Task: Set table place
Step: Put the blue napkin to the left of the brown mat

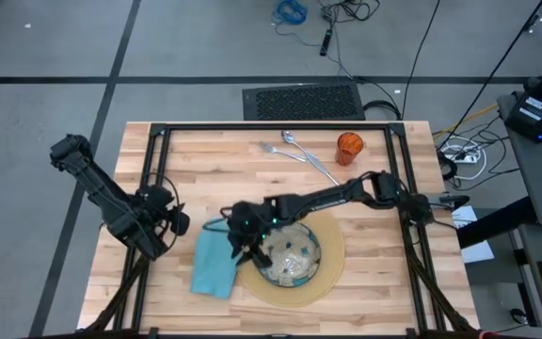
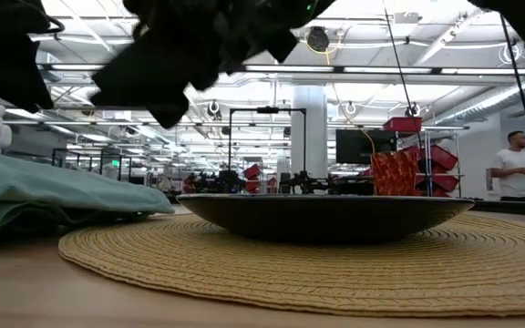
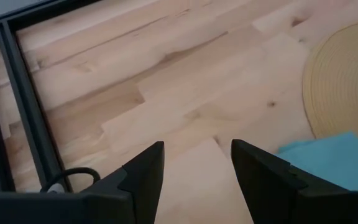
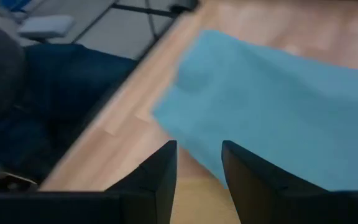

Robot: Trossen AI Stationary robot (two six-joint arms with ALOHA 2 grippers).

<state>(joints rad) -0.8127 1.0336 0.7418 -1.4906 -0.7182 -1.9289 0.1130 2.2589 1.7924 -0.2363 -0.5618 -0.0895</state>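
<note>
The round tan mat lies on the near middle of the table, and the patterned glass plate rests on it. The teal napkin lies flat at the mat's left rim. At the far side, the fork, spoon and knife lie beside the upright orange cup. My right gripper hangs open and empty over the plate's left edge, pointing toward the napkin. My left gripper stands open and empty over bare wood near the table's left edge.
Black frame rails run along the table's edges. Bare wood lies free to the right of the mat and between the mat and the cutlery. In the low view, a person stands far off in the room beyond the table.
</note>
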